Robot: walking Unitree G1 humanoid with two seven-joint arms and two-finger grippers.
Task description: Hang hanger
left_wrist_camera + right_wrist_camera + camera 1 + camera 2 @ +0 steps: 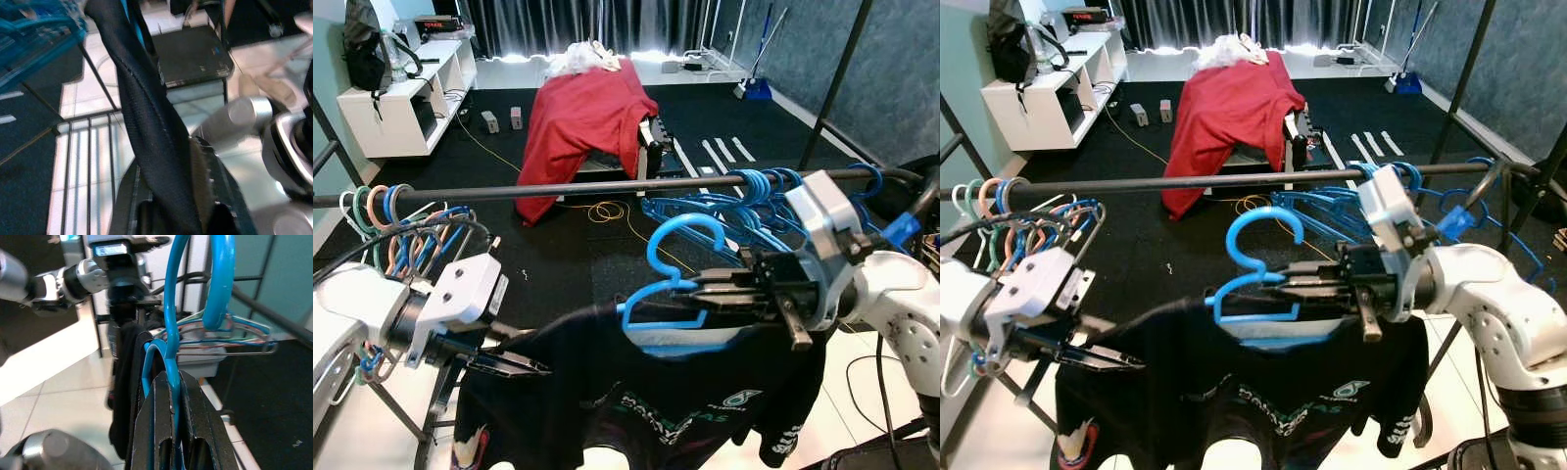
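Right pincer (pixel 705 292) clamped on blue hanger (pixel 677 257) below rail (pixel 558 187), left pincer (pixel 524 367) — gripping black shirt (pixel 646 401) shoulder

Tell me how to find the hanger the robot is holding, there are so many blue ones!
Find the long dark rail running across the room. Bunches of bare hangers hook onto it at both ends, but just below its middle the right gripper pinches one blue hanger. It is the one with a black T-shirt draped on it, and its hook is off the rail.

Glossy blue plastic hanger (pixel 671 279); matt black cloth shirt (pixel 636 392); smooth metal rail (pixel 558 188).
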